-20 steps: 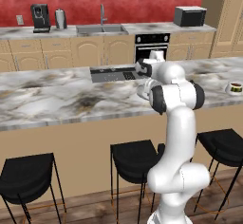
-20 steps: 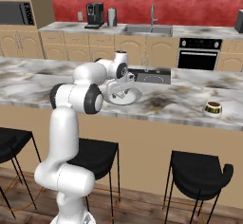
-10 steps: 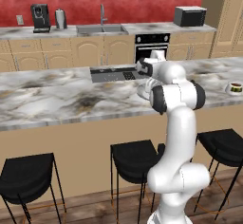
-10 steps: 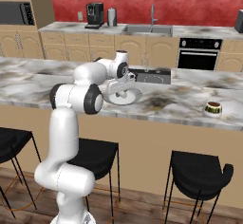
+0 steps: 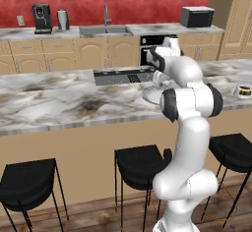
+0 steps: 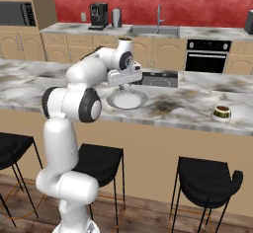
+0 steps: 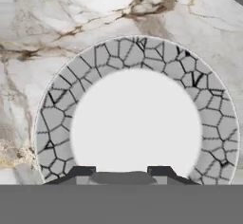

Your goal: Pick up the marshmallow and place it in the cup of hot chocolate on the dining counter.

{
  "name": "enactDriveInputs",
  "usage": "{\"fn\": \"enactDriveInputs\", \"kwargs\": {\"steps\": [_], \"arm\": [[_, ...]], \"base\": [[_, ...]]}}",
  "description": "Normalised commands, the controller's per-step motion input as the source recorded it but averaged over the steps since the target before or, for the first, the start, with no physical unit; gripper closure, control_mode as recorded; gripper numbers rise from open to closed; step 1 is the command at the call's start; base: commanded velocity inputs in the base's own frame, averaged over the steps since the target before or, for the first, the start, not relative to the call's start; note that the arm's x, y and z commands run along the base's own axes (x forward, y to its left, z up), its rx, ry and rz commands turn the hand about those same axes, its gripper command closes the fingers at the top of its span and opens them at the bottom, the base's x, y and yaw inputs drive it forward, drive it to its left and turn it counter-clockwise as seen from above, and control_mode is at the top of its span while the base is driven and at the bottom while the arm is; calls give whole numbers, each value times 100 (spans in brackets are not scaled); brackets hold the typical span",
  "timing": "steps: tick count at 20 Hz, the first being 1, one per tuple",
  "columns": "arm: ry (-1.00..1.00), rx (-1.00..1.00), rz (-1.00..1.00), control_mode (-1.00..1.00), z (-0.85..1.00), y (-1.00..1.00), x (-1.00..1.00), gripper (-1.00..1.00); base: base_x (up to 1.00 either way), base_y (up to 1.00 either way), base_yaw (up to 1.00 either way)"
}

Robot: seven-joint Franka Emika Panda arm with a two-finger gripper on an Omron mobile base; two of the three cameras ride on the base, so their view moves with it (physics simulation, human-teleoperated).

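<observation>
My gripper [image 7: 122, 172] hangs low over a wide plate [image 7: 52, 118] with a cracked grey rim and a white centre. A small pale-grey lump, the marshmallow [image 7: 122, 177], sits in shadow between the two fingertips and touches both. The jaws stand closed on it. From the base the gripper [image 6: 124, 84] is just above the plate [image 6: 127, 99] on the dining counter [image 6: 188, 109]. The cup of hot chocolate [image 6: 222, 112] stands far to the right on the same slab, also seen as the cup [image 5: 243, 90] near the right edge.
A dark inset cooktop [image 6: 160, 80] lies just behind the plate. Black stools [image 6: 205, 177] stand under the counter's front. The back counter holds a steel sink [image 6: 155, 29] and a coffee machine [image 6: 99, 15].
</observation>
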Motion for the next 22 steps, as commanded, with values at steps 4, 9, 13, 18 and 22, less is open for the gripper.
{"fn": "enactDriveInputs", "kwargs": {"steps": [4,9,13,18,22], "arm": [[-8,0,-25,-100,78,41,-64,100],[0,0,-19,-100,50,51,-75,100],[0,0,-21,-100,11,14,-81,100],[-2,0,-23,-100,0,3,-77,100],[-1,0,-21,-100,0,0,-70,100]], "base": [[0,0,0],[0,0,0],[0,0,0],[0,0,0],[0,0,0]]}}
